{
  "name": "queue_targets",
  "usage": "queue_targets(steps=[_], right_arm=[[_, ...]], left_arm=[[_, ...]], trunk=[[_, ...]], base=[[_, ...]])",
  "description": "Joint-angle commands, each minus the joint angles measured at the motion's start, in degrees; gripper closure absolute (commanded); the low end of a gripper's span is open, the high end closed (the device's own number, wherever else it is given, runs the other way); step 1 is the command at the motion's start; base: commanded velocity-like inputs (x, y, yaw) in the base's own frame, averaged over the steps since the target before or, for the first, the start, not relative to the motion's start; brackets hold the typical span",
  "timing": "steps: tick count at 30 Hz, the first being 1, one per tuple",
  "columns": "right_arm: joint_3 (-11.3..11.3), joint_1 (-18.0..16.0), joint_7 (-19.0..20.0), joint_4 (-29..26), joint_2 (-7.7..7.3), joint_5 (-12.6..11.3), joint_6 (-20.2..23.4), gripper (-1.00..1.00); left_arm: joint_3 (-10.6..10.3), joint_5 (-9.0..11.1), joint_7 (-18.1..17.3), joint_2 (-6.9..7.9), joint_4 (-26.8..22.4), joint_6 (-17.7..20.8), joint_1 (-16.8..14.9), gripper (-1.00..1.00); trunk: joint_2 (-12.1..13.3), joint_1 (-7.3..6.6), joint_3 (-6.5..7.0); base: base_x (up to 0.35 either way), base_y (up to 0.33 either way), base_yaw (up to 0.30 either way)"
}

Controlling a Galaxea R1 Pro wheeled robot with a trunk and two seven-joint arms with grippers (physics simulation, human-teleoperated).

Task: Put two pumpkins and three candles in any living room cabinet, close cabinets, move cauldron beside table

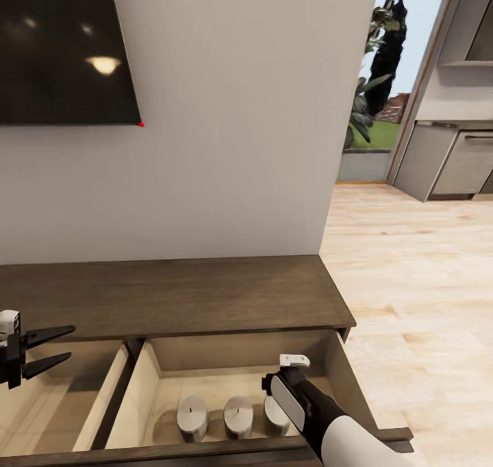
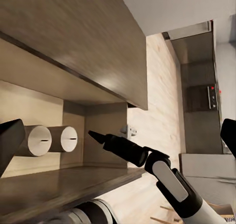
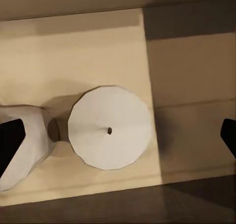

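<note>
The right gripper (image 1: 284, 378) hangs inside the open right drawer (image 1: 342, 378) of the cabinet (image 1: 171, 296), its jaws spread wide and holding nothing; in its wrist view the two dark fingertips (image 3: 11, 140) sit far apart at the frame's edges with the third candle (image 3: 109, 127) standing free between them, wick up, on the pale drawer floor, which reads as a release just made or a grasp not yet taken, and I judge the former since the candle already stands with the others. Three pale candles stand side by side near the drawer's front: the first candle (image 1: 192, 415), the middle candle (image 1: 238, 414), and the third one partly hidden under the right wrist, so they are grouped low where the drawer can slide shut over them. The left gripper (image 1: 41, 352) hovers over the neighbouring left drawer (image 1: 82, 392), which is also pulled out, its jaws parted and empty, probably parked there to leave the right arm room; its wrist view looks sideways under the cabinet top at two of the candles (image 2: 39, 139) and the right arm's finger (image 2: 105, 141). Both drawers are open, so closing them is yet to be done. Above the cabinet a dark TV (image 1: 61, 49) hangs on the wall; past the cabinet's right end, wood floor (image 1: 418, 282) runs to a doorway with a plant (image 1: 376, 77) and grey kitchen units (image 1: 452, 159)
</note>
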Motion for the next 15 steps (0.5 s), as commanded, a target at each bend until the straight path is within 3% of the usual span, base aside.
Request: queue_targets(steps=[1,10,12,13,15], right_arm=[[0.1,0.0,-0.4,-0.2,-0.03,-0.3,0.7,-1.0],[-0.1,0.0,-0.4,-0.7,0.0,-0.8,1.8,-1.0],[-0.1,0.0,-0.5,-1.5,0.0,-0.9,2.0,-1.0],[-0.1,0.0,-0.5,-3.2,0.0,-1.0,4.8,-1.0],[-0.2,0.0,-0.4,-3.8,0.0,-1.0,7.0,-1.0]], left_arm=[[0.0,-0.6,-0.6,-0.02,0.0,0.1,0.0,-1.0],[0.1,-1.0,-0.3,-0.08,0.0,0.0,0.0,-1.0],[0.0,-2.0,-0.3,-0.08,0.0,0.0,0.0,-1.0],[0.1,-4.1,-0.3,-0.14,0.0,0.0,0.0,-1.0],[0.1,-4.6,-0.3,-0.16,0.0,0.0,0.0,-1.0]], trunk=[[0.4,-0.24,0.13],[4.0,-2.21,1.75],[4.8,-2.65,2.11],[5.2,-2.87,2.29],[6.0,-3.31,2.65]], base=[[0.0,0.0,0.0],[0.0,0.0,0.0],[0.0,0.0,0.0],[0.0,0.0,0.0],[0.0,0.0,0.0]])
